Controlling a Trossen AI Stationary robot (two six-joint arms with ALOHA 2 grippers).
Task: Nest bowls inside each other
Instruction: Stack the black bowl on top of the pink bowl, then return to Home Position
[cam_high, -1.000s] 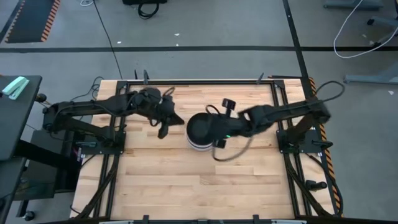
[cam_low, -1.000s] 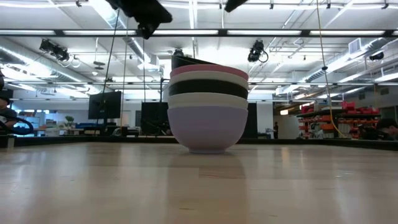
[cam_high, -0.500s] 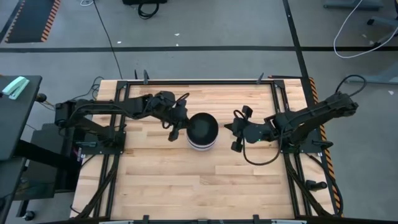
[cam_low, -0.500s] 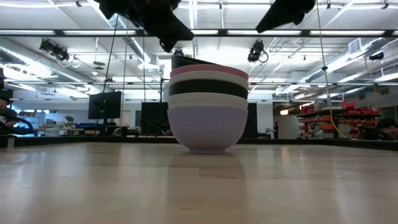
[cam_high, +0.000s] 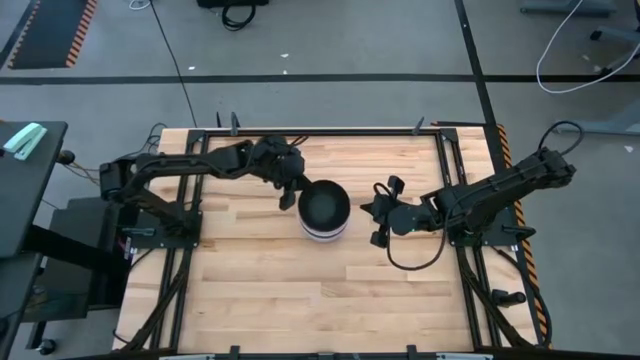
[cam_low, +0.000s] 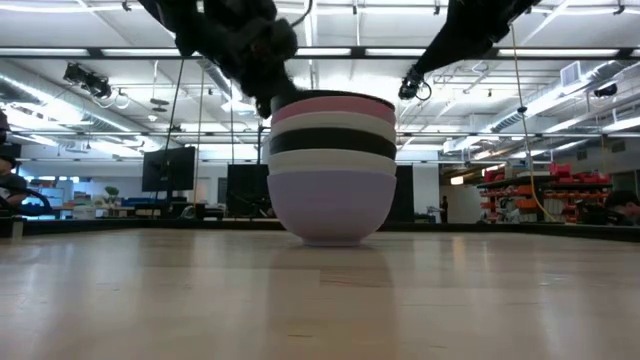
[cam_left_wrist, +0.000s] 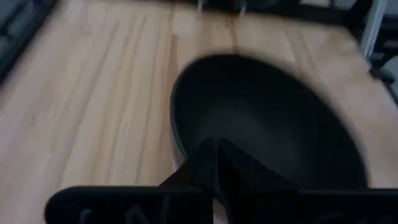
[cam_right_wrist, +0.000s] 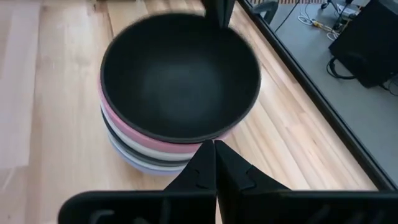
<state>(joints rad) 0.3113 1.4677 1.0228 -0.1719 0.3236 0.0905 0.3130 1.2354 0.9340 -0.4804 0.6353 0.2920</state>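
Six bowls stand nested in one stack (cam_high: 323, 212) mid-table: lavender-blue bowl (cam_low: 333, 205) at the bottom, then white, black, white, pink (cam_low: 335, 108), and a black bowl (cam_right_wrist: 180, 74) on top, sitting level. My left gripper (cam_high: 291, 196) is shut at the top bowl's left rim. It also shows from the side in the low view (cam_low: 266, 100). My right gripper (cam_high: 368, 210) is shut and hangs free a short way to the stack's right, pointing at it. My left gripper presses its shut fingertips (cam_left_wrist: 214, 149) down on the top black bowl's rim (cam_left_wrist: 180, 149) on the side toward the table's left. It comes slanting down from the left. The bowl sits level inside the pink one.
Bare wooden table (cam_high: 300, 290) lies all around the stack. Metal frame rails (cam_high: 330, 130) run along the far edge and both sides. The room beyond the table shows behind the stack in the low view.
My left gripper moved right and down onto the top black bowl's left rim. That bowl sat tilted with its left side raised and now lies level in the pink bowl. My right gripper drew back from over the stack toward the table's right and then stayed put.
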